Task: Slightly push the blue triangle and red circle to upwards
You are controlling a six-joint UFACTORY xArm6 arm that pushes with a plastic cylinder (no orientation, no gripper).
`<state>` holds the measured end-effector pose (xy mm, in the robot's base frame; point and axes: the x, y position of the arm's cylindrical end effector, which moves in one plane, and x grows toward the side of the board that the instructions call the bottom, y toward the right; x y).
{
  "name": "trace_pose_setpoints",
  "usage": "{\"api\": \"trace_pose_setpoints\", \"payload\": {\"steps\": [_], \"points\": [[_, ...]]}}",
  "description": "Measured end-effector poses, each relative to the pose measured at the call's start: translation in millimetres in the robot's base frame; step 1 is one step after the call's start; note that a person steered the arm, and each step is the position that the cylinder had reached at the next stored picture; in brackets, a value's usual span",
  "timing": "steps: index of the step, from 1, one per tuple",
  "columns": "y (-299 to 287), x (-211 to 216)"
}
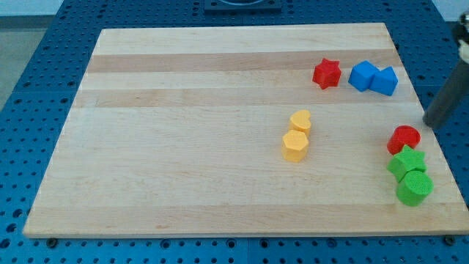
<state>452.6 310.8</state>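
Red star (327, 73), blue blocks (373, 78), yellow blocks (296, 136), green blocks (410, 176), red circle (404, 137).

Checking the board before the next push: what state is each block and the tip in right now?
red circle: flat on the board, touching the green star below it.
blue triangle: against the blue block on its left.
red star: alone, left of the blues.
green star: touching green cylinder.
yellow heart, yellow hexagon: touching.
my tip: right of the red circle, apart.
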Motion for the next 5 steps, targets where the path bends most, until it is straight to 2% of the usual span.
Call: {"api": "trace_pose_setpoints", "payload": {"steps": [1, 2, 3, 5], "points": [[8.1, 33.9], [-13.8, 86.0], [-32.7, 90.0], [-76.6, 49.8]]}}
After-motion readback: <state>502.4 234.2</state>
